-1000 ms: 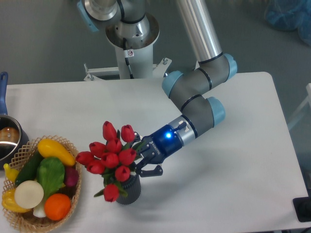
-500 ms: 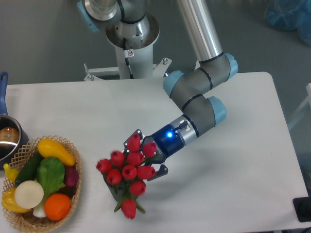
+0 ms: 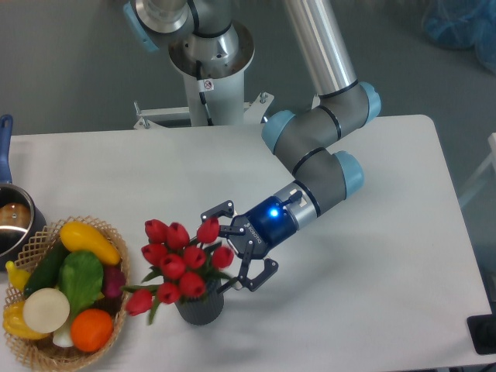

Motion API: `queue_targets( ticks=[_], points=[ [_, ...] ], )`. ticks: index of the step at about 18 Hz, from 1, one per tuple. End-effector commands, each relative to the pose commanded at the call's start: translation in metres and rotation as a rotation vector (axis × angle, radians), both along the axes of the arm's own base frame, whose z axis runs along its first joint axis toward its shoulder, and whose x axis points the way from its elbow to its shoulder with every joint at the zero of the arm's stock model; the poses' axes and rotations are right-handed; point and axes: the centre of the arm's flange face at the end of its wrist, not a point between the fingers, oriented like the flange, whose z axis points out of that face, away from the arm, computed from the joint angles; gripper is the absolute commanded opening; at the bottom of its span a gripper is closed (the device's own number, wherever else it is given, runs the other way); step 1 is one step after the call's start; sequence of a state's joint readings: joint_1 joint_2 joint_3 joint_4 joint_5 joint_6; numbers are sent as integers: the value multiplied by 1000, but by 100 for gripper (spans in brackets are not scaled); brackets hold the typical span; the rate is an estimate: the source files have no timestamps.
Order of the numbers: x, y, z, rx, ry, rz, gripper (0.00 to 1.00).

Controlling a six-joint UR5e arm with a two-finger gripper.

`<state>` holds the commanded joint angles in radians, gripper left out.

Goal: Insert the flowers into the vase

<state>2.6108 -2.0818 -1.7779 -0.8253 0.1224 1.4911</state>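
1. The flowers, a bunch of red tulips with closed buds and green leaves, sit at the lower centre-left of the frame. The stems drop into the vase; the buds fan out above and to the left of its mouth, wider than the vase itself.

2. The vase, a small dark grey cylinder, stands upright on the white table directly below the bunch. Its mouth is hidden by leaves, so the depth of the stems inside cannot be confirmed.

3. The gripper lies just right of the bunch, pointing toward the lower left. Its jaws are spread wide; one finger shows above the rightmost buds, the other below them near the vase rim. Nothing appears pinched between them.

4. Step in hand, as a judgement: release. The flowers appear seated in the vase and free of the gripper, so the insertion looks essentially complete.

5. Next move, as a judgement: retreat toward the upper right along the gripper's own axis, with the jaws kept apart. The lower finger is near the vase and the rightmost buds, so a sideways sweep could tip the vase or drag a stem out.

6. A wicker basket of fruit and vegetables sits at the lower left, close to the leftmost bud. A steel pot shows at the left edge.
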Motion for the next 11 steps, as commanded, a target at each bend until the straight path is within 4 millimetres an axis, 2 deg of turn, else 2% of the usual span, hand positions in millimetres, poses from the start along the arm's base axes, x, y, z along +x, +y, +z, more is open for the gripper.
queue_targets(
  ticks=[4, 11],
  points=[
    [-17, -23, 23, -151, 41, 73, 100],
    [-35, -47, 40, -265, 160, 139, 100]
  ],
)
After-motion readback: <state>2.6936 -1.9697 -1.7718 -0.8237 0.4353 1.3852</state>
